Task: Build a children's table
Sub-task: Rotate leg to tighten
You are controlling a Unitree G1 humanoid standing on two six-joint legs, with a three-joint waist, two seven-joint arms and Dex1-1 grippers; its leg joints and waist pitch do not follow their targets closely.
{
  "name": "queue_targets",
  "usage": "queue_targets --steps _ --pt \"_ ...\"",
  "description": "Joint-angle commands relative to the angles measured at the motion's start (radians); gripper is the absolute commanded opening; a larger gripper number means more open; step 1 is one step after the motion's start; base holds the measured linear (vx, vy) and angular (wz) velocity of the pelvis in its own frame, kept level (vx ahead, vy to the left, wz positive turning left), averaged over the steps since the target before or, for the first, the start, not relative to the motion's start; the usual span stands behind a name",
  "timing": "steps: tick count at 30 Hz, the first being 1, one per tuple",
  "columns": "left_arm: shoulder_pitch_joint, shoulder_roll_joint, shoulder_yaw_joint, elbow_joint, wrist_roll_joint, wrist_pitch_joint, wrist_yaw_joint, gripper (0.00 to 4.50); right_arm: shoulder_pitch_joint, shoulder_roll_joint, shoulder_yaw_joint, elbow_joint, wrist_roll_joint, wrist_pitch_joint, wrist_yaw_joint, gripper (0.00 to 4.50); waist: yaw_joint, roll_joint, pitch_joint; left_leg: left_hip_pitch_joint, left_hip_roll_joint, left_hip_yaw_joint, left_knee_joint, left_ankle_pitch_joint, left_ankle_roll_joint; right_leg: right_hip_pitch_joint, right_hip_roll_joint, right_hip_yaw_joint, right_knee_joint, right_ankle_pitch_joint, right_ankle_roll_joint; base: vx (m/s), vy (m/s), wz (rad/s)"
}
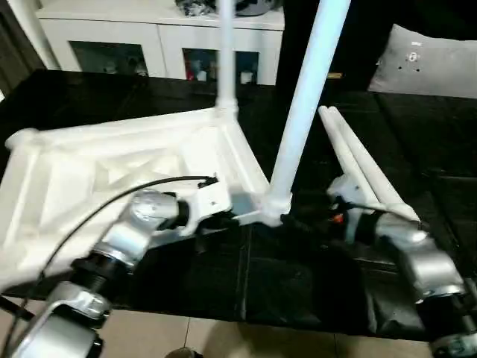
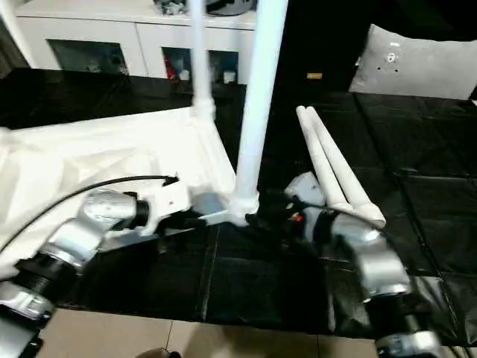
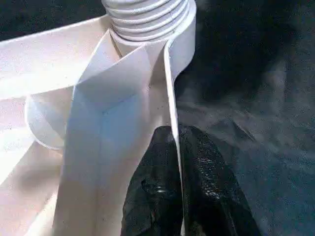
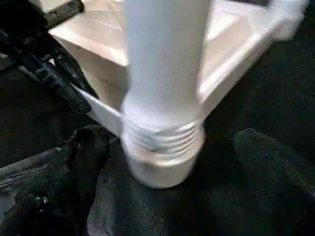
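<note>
The left gripper [image 3: 172, 196] was clamped on the thin side wall of the upturned table top [image 1: 112, 160], one black finger on each face, just short of the near corner socket [image 4: 162, 162]. The right gripper [image 4: 167, 167] stood with its fingers apart, one either side of that socket, apparently not touching it. A leg [image 1: 302, 112] rose from the socket and ran out of frame, as did a far leg [image 1: 226, 52]. Two loose legs [image 1: 361, 160] lay beside the right arm on the black mat [image 1: 298, 276]. Behind stood a white cabinet [image 1: 149, 37].
</note>
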Motion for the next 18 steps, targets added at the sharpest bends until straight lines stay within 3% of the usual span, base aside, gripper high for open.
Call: queue_targets --steps 1,6,11,12,18 --pt "0.003 0.023 -0.079 0.005 0.016 -0.034 -0.118 0.00 -0.026 -0.014 0.027 -0.005 -0.015 -0.025 0.048 4.45 0.007 -0.003 -0.057 0.021 0.054 -0.015 -0.055 -0.139 0.086 0.045 -0.082 0.039 -0.060 0.051 -0.263 0.000 0.000 0.00" --pt "-0.015 0.047 -0.106 0.024 0.020 -0.085 -0.192 0.00 -0.043 -0.026 0.081 -0.006 -0.023 -0.024 0.131 4.45 0.019 -0.001 -0.056 0.025 0.057 -0.013 -0.056 -0.151 0.069 0.041 -0.082 0.041 -0.059 0.023 -0.263 0.000 0.000 0.00" --pt "-0.025 0.052 -0.117 0.024 0.014 -0.118 -0.245 0.00 -0.054 -0.026 0.128 0.020 -0.031 -0.015 0.190 4.45 0.030 -0.002 -0.058 0.024 0.057 -0.012 -0.054 -0.132 0.071 0.041 -0.083 0.040 -0.053 0.055 -0.265 0.000 0.000 0.00" --pt "-0.027 0.051 -0.118 0.025 0.014 -0.122 -0.248 0.00 -0.057 -0.023 0.130 0.028 -0.030 -0.012 0.195 4.17 0.033 -0.002 -0.058 0.025 0.058 -0.012 -0.054 -0.135 0.068 0.040 -0.083 0.040 -0.053 0.051 -0.265 0.000 0.000 0.00" --pt "-0.036 0.041 -0.121 0.031 0.014 -0.129 -0.259 0.00 -0.070 -0.005 0.130 0.055 -0.016 0.006 0.211 3.66 0.036 -0.002 -0.058 0.024 0.057 -0.013 -0.055 -0.160 0.051 0.040 -0.084 0.041 -0.055 0.009 -0.260 0.000 0.000 0.00"
